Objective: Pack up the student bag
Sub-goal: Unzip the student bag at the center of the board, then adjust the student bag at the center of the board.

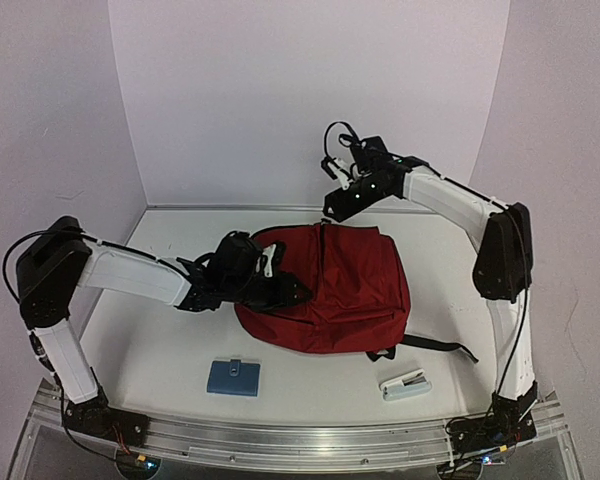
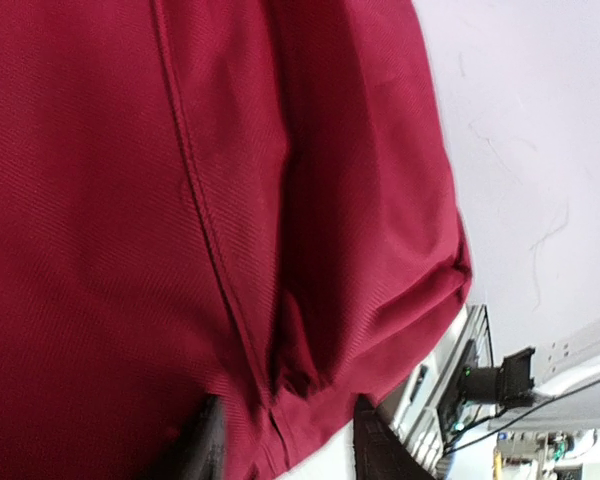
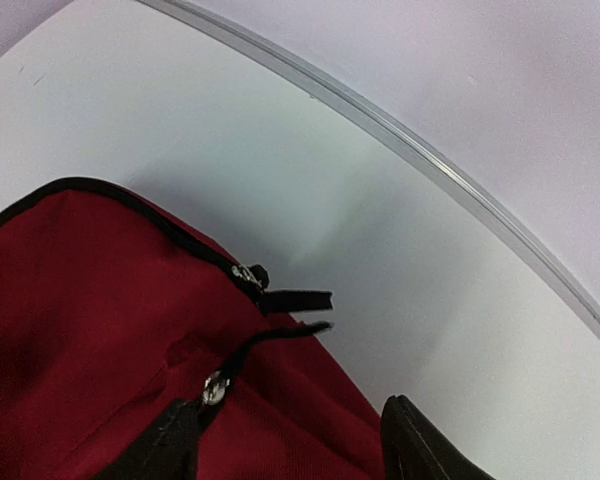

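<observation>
Left fingers [image 2: 205,447] and right fingers [image 3: 420,450] stand parted, gripping nothing; student bag [image 1: 330,285] looks soft and floppy, so pinch the zipper pulls [image 3: 298,299] mid-frame.

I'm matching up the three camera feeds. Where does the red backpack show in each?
Top external: student bag in the middle of the picture.
Left wrist: fills the left and centre.
Right wrist: lower left, zipper pulls showing.
Shared landmark: the white table under it.
</observation>
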`<state>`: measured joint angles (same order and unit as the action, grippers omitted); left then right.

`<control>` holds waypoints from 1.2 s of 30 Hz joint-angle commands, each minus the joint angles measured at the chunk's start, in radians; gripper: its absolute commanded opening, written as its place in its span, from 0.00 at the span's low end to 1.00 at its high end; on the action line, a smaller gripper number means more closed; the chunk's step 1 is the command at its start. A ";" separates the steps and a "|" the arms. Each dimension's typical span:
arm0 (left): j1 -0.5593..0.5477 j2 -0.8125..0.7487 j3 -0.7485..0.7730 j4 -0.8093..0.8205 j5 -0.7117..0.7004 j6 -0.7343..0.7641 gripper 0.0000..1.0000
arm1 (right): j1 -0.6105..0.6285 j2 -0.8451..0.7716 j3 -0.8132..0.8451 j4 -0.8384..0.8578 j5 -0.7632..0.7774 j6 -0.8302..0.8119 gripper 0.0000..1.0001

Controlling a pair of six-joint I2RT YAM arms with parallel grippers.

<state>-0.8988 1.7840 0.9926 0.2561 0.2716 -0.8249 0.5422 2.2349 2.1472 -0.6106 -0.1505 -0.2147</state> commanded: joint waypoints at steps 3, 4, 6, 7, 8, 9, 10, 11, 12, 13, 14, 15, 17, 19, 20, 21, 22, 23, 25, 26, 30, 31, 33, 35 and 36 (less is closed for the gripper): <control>0.001 -0.124 0.135 -0.248 -0.164 0.138 0.60 | -0.027 -0.284 -0.230 0.039 0.022 0.076 0.69; 0.003 -0.110 0.165 -0.271 -0.166 0.154 0.60 | -0.027 -0.306 -0.267 0.039 0.000 0.093 0.69; 0.007 -0.074 0.229 -0.309 -0.164 0.177 0.61 | -0.027 -0.342 -0.337 0.039 -0.047 0.134 0.68; 0.010 -0.052 0.261 -0.318 -0.156 0.183 0.62 | -0.027 -0.355 -0.365 0.039 -0.067 0.153 0.68; 0.014 -0.024 0.298 -0.329 -0.145 0.188 0.62 | -0.028 -0.366 -0.384 0.039 -0.080 0.166 0.67; 0.015 -0.004 0.336 -0.345 -0.141 0.192 0.62 | -0.028 -0.378 -0.406 0.038 -0.099 0.174 0.67; 0.017 0.024 0.371 -0.359 -0.140 0.196 0.62 | -0.027 -0.383 -0.421 0.039 -0.111 0.184 0.66; 0.020 0.056 0.401 -0.370 -0.140 0.196 0.61 | -0.028 -0.389 -0.435 0.039 -0.125 0.195 0.65; 0.023 0.082 0.431 -0.378 -0.136 0.195 0.59 | -0.028 -0.393 -0.444 0.038 -0.136 0.203 0.64; 0.027 0.105 0.457 -0.383 -0.131 0.193 0.57 | -0.027 -0.396 -0.450 0.039 -0.146 0.206 0.63; 0.031 0.127 0.477 -0.389 -0.129 0.191 0.55 | -0.027 -0.399 -0.457 0.039 -0.154 0.219 0.63; 0.034 0.146 0.499 -0.398 -0.129 0.188 0.53 | -0.027 -0.400 -0.464 0.039 -0.163 0.238 0.63; 0.039 0.172 0.531 -0.418 -0.138 0.182 0.49 | -0.026 -0.402 -0.478 0.038 -0.184 0.257 0.61; 0.044 0.188 0.553 -0.441 -0.153 0.170 0.45 | -0.026 -0.398 -0.490 0.039 -0.200 0.270 0.60; 0.047 0.195 0.561 -0.452 -0.161 0.167 0.43 | -0.025 -0.395 -0.494 0.038 -0.208 0.278 0.60; 0.048 0.198 0.564 -0.459 -0.168 0.163 0.39 | -0.025 -0.394 -0.497 0.039 -0.214 0.283 0.59; 0.051 0.199 0.565 -0.463 -0.173 0.160 0.34 | -0.025 -0.390 -0.500 0.039 -0.221 0.289 0.59; 0.053 0.198 0.563 -0.464 -0.175 0.158 0.29 | -0.025 -0.386 -0.502 0.038 -0.225 0.293 0.58; 0.057 0.191 0.554 -0.459 -0.170 0.152 0.17 | -0.020 -0.376 -0.500 0.040 -0.233 0.299 0.58; 0.060 0.184 0.545 -0.452 -0.168 0.149 0.12 | -0.018 -0.370 -0.497 0.040 -0.236 0.302 0.58; 0.071 0.147 0.488 -0.389 -0.143 0.128 0.00 | -0.001 -0.333 -0.470 0.040 -0.253 0.314 0.54; 0.075 0.141 0.474 -0.373 -0.135 0.126 0.00 | 0.007 -0.322 -0.458 0.040 -0.254 0.318 0.53; 0.077 0.129 0.460 -0.358 -0.128 0.122 0.00 | 0.023 -0.295 -0.438 0.039 -0.248 0.321 0.53; 0.077 0.123 0.453 -0.351 -0.126 0.123 0.00 | 0.040 -0.272 -0.422 0.038 -0.242 0.325 0.53; 0.078 0.123 0.452 -0.350 -0.124 0.123 0.00 | 0.050 -0.261 -0.411 0.039 -0.233 0.328 0.52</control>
<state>-0.8316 1.9766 1.4554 -0.1482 0.1389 -0.6904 0.5545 1.9262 1.6790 -0.5879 -0.3855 0.0890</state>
